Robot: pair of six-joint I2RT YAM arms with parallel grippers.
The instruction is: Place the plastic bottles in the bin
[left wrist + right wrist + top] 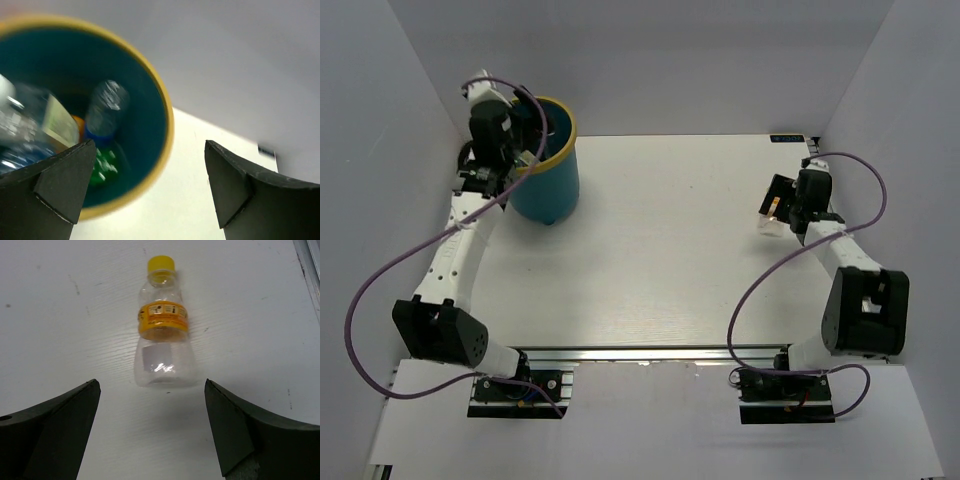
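Left end effector (150, 155) is gaping above the bin (167, 125); right end effector (151, 385) is gaping before a yellow-capped bottle (162, 340) lying on the counter (60, 315).

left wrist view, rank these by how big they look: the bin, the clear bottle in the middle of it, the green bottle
1. bin
2. clear bottle
3. green bottle, though a finger hides part of it, so its true size is unsure

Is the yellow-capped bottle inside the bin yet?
No, the yellow-capped bottle rests out on the white table.
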